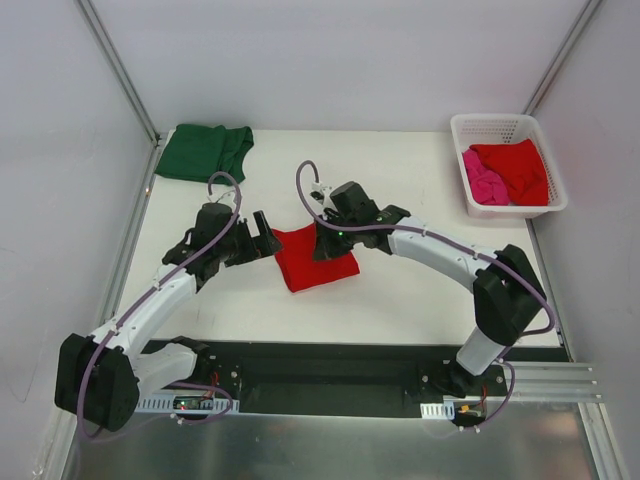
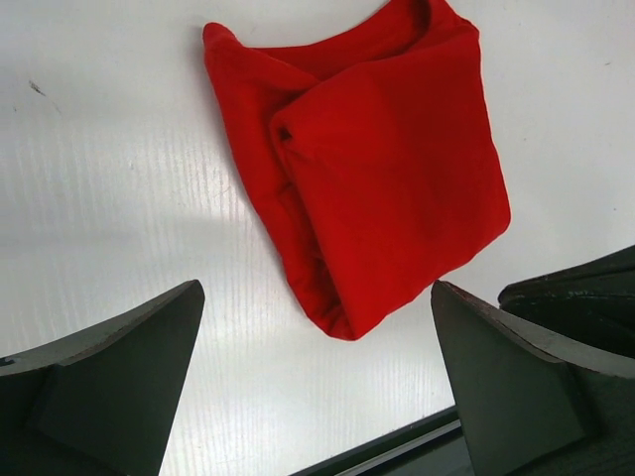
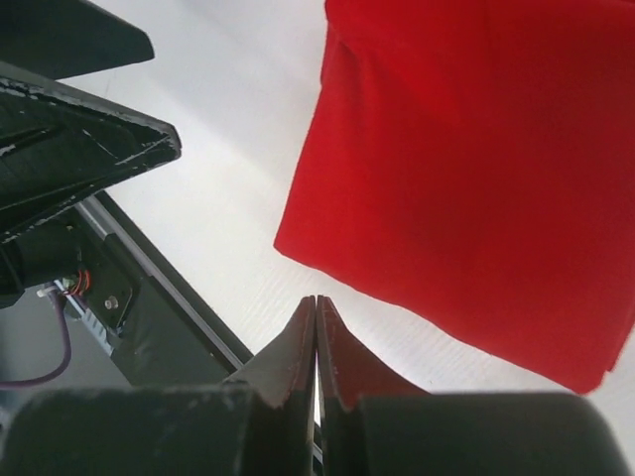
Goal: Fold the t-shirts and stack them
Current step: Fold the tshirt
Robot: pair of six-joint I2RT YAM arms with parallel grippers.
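The right gripper (image 3: 316, 302) is closed, its two fingers pressed flat against each other with no cloth between them. Its tips point at bare table (image 1: 420, 290) just off one edge of the folded red t-shirt (image 3: 476, 169). From above, the gripper sits over the shirt's far right part. It does not touch the cloth there. Shut fingers make a narrow blunt tool, so this pose probably serves to press or smooth the fold rather than to pick anything up.

The left gripper (image 2: 317, 288) stands wide open and holds nothing, hovering just beside the shirt's left edge. Its jaws straddle the bundle's near corner, which looks like readiness to pinch an edge.

The red shirt lies in the middle of the table as a compact, roughly square packet, with one looser flap bulging on its left side.

Well apart, at the far left corner, lies the folded dark green t-shirt (image 1: 205, 150), with nothing stacked on it. At the far right, a white lattice basket (image 1: 500, 118) holds a crumpled red t-shirt (image 1: 520, 170) and a pink t-shirt (image 1: 483, 180), not yet folded.
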